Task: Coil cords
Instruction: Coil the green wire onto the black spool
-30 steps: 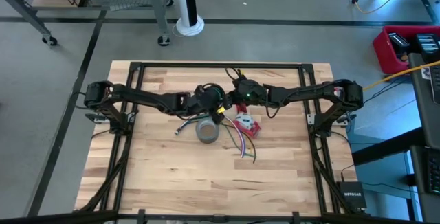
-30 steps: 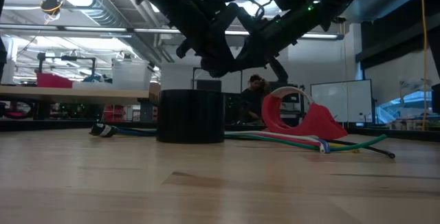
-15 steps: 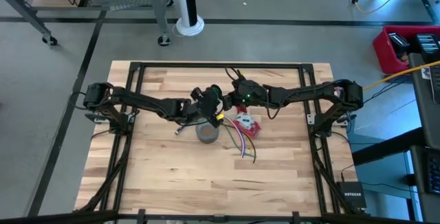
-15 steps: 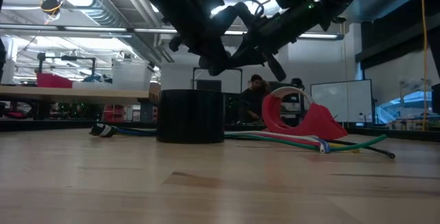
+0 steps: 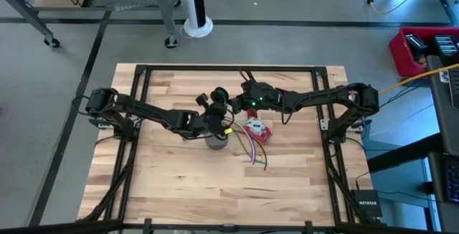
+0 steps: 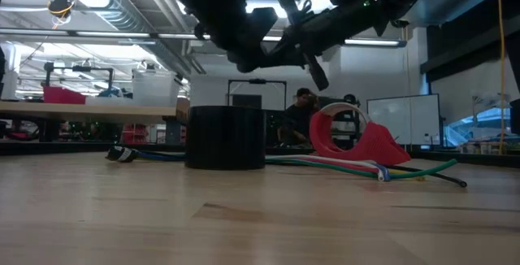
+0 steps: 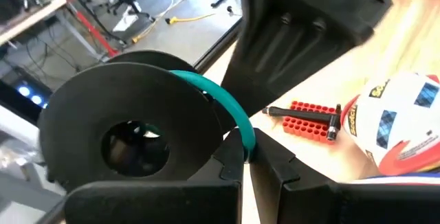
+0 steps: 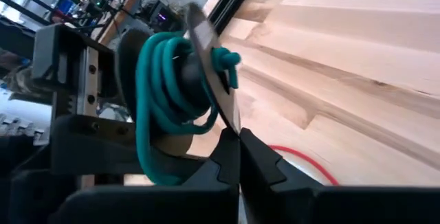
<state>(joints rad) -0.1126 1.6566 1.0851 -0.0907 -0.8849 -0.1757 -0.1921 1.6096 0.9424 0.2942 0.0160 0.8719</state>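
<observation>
Above the grey tape roll [image 5: 216,140] we see both pincers, left [image 5: 217,110] and right [image 5: 237,105], pressed together on one spool [image 8: 199,52] wound with green cord [image 8: 161,93], loose cords [image 5: 252,151] beside the roll.

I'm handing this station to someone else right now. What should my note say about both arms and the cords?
Left gripper: jaws shut on the green cord, already wound on a black spool, held above the grey tape roll.
Right gripper: jaws shut, pinching the same spool's rim.
Done: that cord is mostly coiled.
Left: loose cords lie on the table by the red tape dispenser.
</observation>
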